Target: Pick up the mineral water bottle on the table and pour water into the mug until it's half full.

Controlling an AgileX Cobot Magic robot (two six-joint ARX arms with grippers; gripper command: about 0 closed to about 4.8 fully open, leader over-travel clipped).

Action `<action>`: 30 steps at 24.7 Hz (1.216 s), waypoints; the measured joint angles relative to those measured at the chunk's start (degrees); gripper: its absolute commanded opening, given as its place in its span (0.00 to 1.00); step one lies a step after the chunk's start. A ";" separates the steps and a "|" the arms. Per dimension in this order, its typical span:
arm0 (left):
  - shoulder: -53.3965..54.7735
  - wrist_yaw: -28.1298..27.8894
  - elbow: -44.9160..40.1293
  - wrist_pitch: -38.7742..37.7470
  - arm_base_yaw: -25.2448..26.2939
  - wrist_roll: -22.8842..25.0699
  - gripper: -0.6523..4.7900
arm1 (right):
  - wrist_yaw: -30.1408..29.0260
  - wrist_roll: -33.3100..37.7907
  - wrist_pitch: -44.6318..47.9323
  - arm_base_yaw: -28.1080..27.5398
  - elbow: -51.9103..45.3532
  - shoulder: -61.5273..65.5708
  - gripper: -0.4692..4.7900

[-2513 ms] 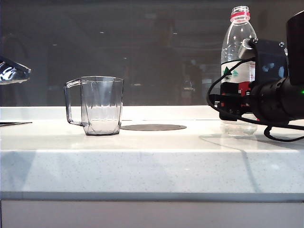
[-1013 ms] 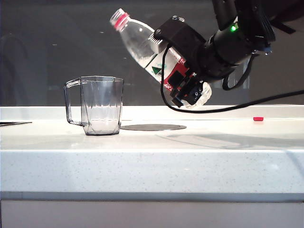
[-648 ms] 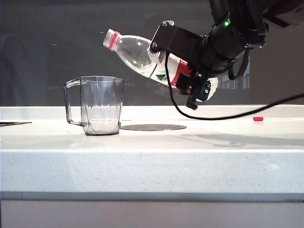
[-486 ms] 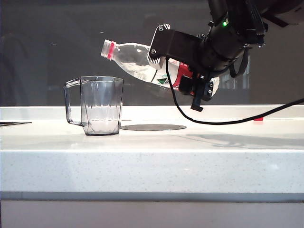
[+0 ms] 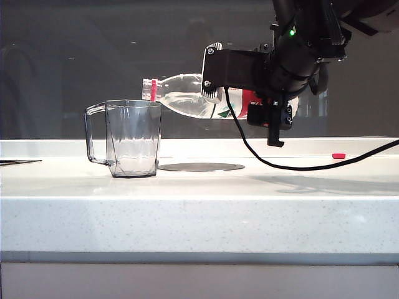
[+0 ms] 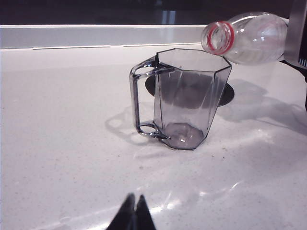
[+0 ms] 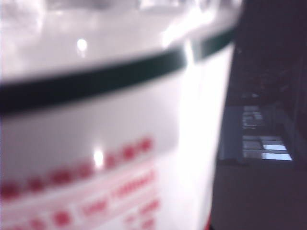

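Here, in the exterior view, the right hand (image 5: 269, 109) is raised above the desk (image 5: 199, 218) at about 2 o'clock from the mug (image 5: 128, 138), clamped around the labelled middle of the mineral water bottle (image 5: 184, 99). The bottle lies almost level, its base toward 3 o'clock and its open mouth with the red neck ring toward 9 o'clock, just at the mug's rim on the side away from the handle. The mug stands upright on the desk, its angular handle pointing to 9 o'clock. No water can be made out in the mug, and no stream shows at the bottle's mouth. A flat dark disc (image 5: 201, 167) lies on the desk just beside the mug at 3 o'clock, and a small red object (image 5: 338, 156) rests on the desk well apart, near the back ledge.

The left wrist view shows the tips of the left hand (image 6: 134, 215) pressed together, low over bare desk (image 6: 57, 143), holding nothing, with the mug (image 6: 184, 103) near and the bottle's mouth (image 6: 218, 37) poised over the mug's rim.

The right wrist view is filled by the bottle's blurred white label (image 7: 96, 143) with a dark green band and red print; the hand's fingers are not visible there.
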 measured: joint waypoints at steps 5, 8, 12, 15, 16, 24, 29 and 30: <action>0.00 -0.02 0.00 0.00 -0.04 0.00 0.11 | 0.52 -4.13 4.87 0.02 0.07 -0.02 0.55; 0.00 -0.02 0.00 0.00 -0.04 0.00 0.11 | 0.85 -6.32 4.81 0.04 0.07 -0.02 0.55; 0.00 0.00 0.00 0.00 -0.07 0.00 0.11 | 1.88 -8.81 5.22 0.09 0.07 -0.02 0.55; 0.00 0.00 0.00 0.00 -0.07 0.00 0.11 | 1.88 -9.46 5.75 0.09 0.07 -0.04 0.55; 0.00 -0.02 0.00 0.00 -0.07 0.00 0.11 | 1.95 -9.77 5.77 0.09 0.07 -0.04 0.55; -0.02 0.00 0.00 0.00 -0.07 0.00 0.11 | 3.19 -10.62 6.10 0.09 0.07 -0.04 0.55; -0.04 0.00 0.00 0.00 -0.07 0.00 0.11 | 3.19 -11.63 6.25 0.09 0.07 -0.04 0.55; -0.04 0.00 0.00 0.00 -0.07 0.00 0.11 | 3.19 -11.85 6.47 0.09 0.07 -0.04 0.55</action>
